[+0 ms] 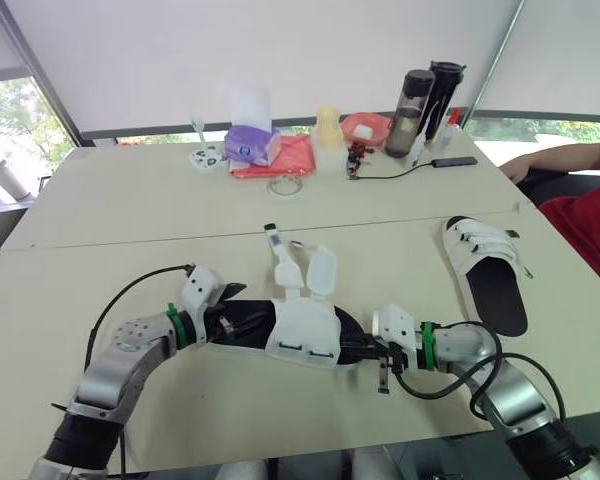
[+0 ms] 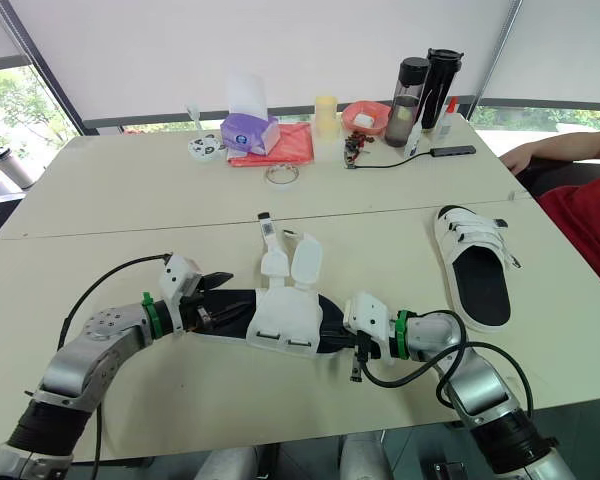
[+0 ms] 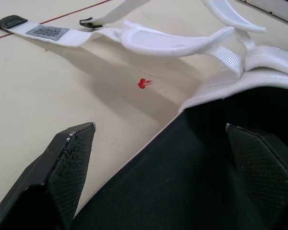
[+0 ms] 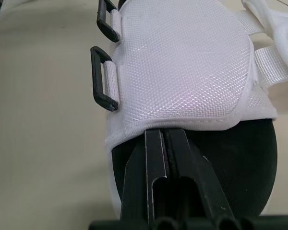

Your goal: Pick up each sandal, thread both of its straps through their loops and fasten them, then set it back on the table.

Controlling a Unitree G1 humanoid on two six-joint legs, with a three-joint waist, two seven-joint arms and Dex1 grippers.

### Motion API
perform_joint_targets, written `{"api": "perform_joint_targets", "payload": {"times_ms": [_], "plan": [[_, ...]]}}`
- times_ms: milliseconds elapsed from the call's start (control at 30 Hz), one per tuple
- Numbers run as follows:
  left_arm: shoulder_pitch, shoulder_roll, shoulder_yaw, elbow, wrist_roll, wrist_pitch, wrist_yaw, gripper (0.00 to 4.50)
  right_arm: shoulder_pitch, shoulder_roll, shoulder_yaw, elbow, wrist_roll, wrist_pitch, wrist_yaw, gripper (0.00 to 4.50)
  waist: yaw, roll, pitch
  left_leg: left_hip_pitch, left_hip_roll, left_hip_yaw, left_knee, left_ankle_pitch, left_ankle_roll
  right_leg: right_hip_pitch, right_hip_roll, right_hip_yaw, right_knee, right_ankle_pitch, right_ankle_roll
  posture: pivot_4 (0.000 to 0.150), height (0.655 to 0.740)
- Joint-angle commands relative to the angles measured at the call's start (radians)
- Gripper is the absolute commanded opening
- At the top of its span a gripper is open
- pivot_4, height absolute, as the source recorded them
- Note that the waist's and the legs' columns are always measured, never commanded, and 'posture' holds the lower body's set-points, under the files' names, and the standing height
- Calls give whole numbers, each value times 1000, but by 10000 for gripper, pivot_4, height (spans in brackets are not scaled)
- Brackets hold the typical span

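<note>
Left gripper (image 1: 228,308): fingers wide, straddling the heel of the black-soled, white-fabric sandal (image 1: 302,335) on the beige desk (image 1: 130,230). Right gripper (image 4: 164,133): fingers pressed together at its toe. Risk: sole slips and loose white straps (image 1: 302,270) snag during lift.

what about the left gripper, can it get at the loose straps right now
Probably yes: the left gripper sits open astride the sandal, and the loose straps lie just beyond it with nothing between.
</note>
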Motion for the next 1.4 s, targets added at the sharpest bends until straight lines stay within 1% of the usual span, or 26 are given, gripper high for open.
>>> {"api": "perform_joint_targets", "payload": {"times_ms": [33, 167, 267, 333, 433, 500, 633, 800, 967, 1067, 1200, 1400], "plan": [[21, -10, -36, -10, 14, 23, -23, 45000, 42, -17, 11, -10, 17, 53, 13, 118, 0, 0, -1, 0, 0, 0, 0, 0, 0, 0, 0, 0, 0, 0, -1, 1500, 7400], [29, -10, -30, -10, 24, 25, -23, 45000, 50, -20, -19, 9, 11, 71, -12, 118, 1, -1, -3, 0, 0, 0, 0, 0, 0, 0, -1, 0, -1, -1, -2, 1500, 7400], [35, -12, -23, -11, 27, 29, -19, 45000, 60, -18, -23, -14, 27, 94, -17, 118, 1, 0, -4, 0, 0, 0, 0, 0, 0, 0, -1, 0, -1, -1, -2, 1500, 7400], [44, -16, -26, -16, 30, 28, -15, 45000, 33, 31, -11, -25, 53, 116, -37, 118, 1, -1, -4, 0, 0, 0, 0, 0, 0, 0, -1, 0, -1, -1, -2, 1500, 7400], [44, -26, -28, -10, 39, 21, -13, 45000, -39, 98, -10, 36, 51, 113, -72, 118, -5, -1, -5, 0, 1, 1, 0, 0, 0, 0, -1, 0, -1, -2, -3, 1500, 7400], [39, -34, -22, -3, 44, 21, -11, 45000, -66, 117, -23, 82, 44, 101, -80, 118, -4, -1, -5, 0, 1, 1, 0, 0, 0, 1, 0, 0, 0, -2, -4, 1500, 7400], [32, -43, -12, 1, 52, 28, -6, 45000, -74, 112, -10, 102, 43, 101, -45, 118, -2, 0, -5, 1, 2, 0, 1, -1, -2, -1, 1, 0, 0, -1, -4, 1500, 7400], [41, -48, 9, -3, 41, 47, -3, 45000, -48, 82, 35, 180, -25, 51, -28, 118, -2, 1, -9, 1, 2, 1, 1, -1, -1, -1, 1, 0, 0, -1, -4, 1500, 7400], [17, -57, 70, 13, -15, 109, -1, 45000, -37, 65, 41, 219, -47, 13, -32, 118, -2, -1, -14, 1, 2, 0, 1, -2, -3, -1, 1, 0, -1, -2, -4, 1500, 7400], [-5, -41, 87, 37, -14, 114, -11, 45000, 4, 36, 0, 169, -8, 39, -32, 118, -1, -1, -15, 1, 2, 0, 1, -2, -3, 0, 1, 0, -1, -2, -4, 1500, 7400], [1, -33, 75, 45, 7, 99, -18, 45000, 73, 11, -56, 80, 58, 103, -43, 118, 11, -1, -15, 1, 1, 0, 0, -2, -3, -1, 0, 0, -3, -2, -3, 1500, 7400], [17, -42, 61, 47, 13, 85, -16, 45000, 164, 19, -169, -24, 218, 286, -100, 118, 18, -1, -15, 0, 3, 0, -2, -2, -3, -1, 0, 0, -4, -3, -5, 1500, 7400]]}}
